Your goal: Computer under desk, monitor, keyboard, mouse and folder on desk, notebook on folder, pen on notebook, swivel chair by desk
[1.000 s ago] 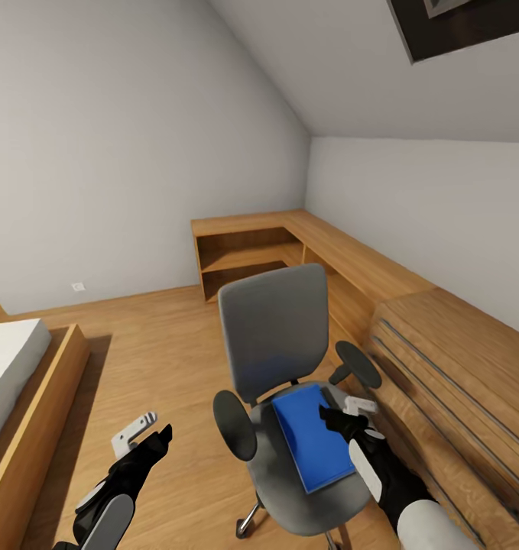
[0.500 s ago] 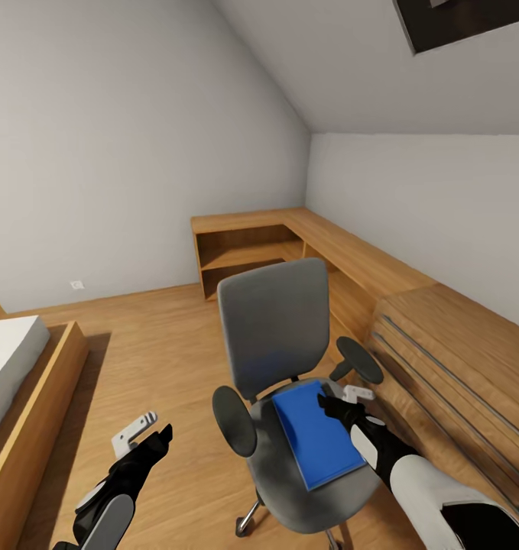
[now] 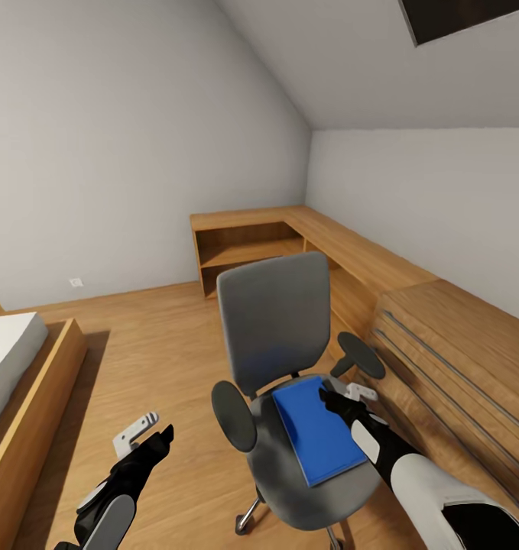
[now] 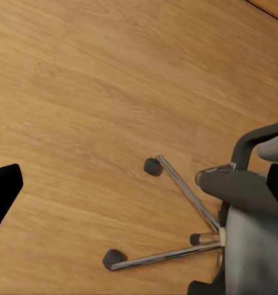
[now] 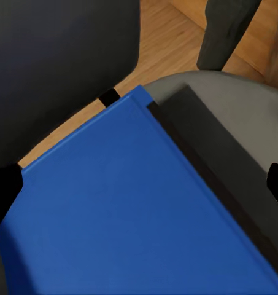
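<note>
From the head view, the swivel chair (image 3: pixel 282 382) sits right in front of me on the wood floor (image 3: pixel 160 344), with the blue folder (image 3: pixel 318 429) lying flat on its seat. My right gripper (image 3: pixel 349 399) is over the folder's far right corner, just beside the right armrest; fingers look spread, nothing between them. My left gripper (image 3: pixel 146 433) hangs off to the left of the chair over bare floor, fingers apart too, holding nothing. Bed (image 3: pixel 14 382) on the left, wooden shelving (image 3: pixel 290 244) along the back corner and a wooden drawer chest (image 3: pixel 458 359) on the right.

Left wrist view gives what the head can't: the chair's chrome star base (image 4: pixel 181 227) with its black casters on the floor, plus the underside edge of an armrest. A black fingertip (image 4: pixel 3 187) shows at each edge, wide apart.

Right wrist view is close up on the folder (image 5: pixel 132 209), its corner near the seat's back edge, grey seat beside it. Fingertips (image 5: pixel 2 190) sit wide on either side, can't tell if they touch it.
</note>
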Robot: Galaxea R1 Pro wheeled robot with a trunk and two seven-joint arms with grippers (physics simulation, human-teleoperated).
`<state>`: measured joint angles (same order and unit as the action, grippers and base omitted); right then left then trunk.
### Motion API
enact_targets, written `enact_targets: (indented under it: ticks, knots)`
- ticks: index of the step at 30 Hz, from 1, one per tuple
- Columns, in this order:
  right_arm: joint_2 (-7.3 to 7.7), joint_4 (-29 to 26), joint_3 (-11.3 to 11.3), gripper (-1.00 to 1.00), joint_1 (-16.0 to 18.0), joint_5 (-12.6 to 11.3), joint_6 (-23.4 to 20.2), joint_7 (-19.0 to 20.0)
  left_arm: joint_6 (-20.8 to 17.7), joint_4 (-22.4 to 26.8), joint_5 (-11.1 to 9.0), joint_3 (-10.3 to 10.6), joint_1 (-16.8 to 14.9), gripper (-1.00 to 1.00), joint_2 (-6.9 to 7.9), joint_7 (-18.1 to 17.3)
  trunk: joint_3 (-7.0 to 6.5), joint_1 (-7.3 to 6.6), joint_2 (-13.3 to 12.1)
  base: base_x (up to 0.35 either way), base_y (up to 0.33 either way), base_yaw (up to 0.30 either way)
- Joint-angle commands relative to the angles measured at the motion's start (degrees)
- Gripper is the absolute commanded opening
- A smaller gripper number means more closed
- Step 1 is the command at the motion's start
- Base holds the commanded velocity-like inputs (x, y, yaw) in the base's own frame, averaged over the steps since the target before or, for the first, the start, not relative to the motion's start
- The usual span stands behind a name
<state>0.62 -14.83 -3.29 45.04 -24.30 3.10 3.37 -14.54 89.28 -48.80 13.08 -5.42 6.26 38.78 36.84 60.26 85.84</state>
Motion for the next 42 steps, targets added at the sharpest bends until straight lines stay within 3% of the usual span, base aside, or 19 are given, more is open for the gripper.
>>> enact_targets:
  ticks: [1,22,42]
  knots:
    - [0.05,-0.05,-0.34,1.0,0.05,-0.59,0.28,0.16,-0.14,0.07,-0.24,0.1,-0.04,1.0,0.05,0.42,0.24,0.22,0.44,0.0,0.0,0.0]
    - [1.16,-0.66,-0.23,1.0,0.05,-0.78,0.35,0.3,-0.14,-0.07,0.14,0.19,-0.07,1.0,-0.02,0.37,4.01,4.84,8.87,0.0,0.0,0.0]
    - [1.16,-0.38,-0.31,1.0,0.05,-0.82,0.33,0.24,-0.14,-0.15,0.14,0.36,-0.04,1.0,-0.19,0.36,7.6,9.23,16.89,0.0,0.0,0.0]
